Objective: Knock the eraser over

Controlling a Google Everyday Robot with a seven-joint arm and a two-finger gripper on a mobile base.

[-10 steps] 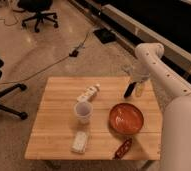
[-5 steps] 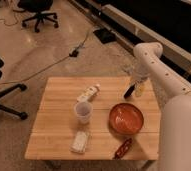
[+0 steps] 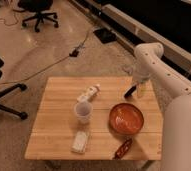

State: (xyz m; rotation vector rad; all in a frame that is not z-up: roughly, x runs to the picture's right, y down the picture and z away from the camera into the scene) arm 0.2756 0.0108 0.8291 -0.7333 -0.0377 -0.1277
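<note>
A speckled hard floor runs all round, with a black office chair [image 3: 38, 11] at the top left, another chair's wheeled legs [image 3: 4, 95] at the left edge, and a dark cable [image 3: 49, 62] trailing across the floor towards a black box [image 3: 107, 35]; a long pale ledge [image 3: 154, 35] crosses the upper right before a dark wall. In the middle stands a wooden tabletop [image 3: 56, 112] made of light planks.

My white arm [image 3: 151, 65] comes in from the right and bends down over the far right corner of the tabletop; my hand [image 3: 139, 90] hangs there, well above the wood, and whether it is spread or closed I cannot tell. On the left of my hand is something slim and black, leaning at a slant with its lower end towards the tabletop; I cannot tell whether it is part of my hand or, if not, whether my hand touches it.

Just in front of my hand sits the orange bowl [image 3: 126, 119], near the right edge; left of the bowl stands a clear cup [image 3: 82, 112], upright; behind the cup lies a small white bottle [image 3: 89, 93] on its side. Near the front edge lies a white flat block [image 3: 80, 142]; to its right, below the bowl, lies a reddish-brown oblong item [image 3: 123, 148], angled.
</note>
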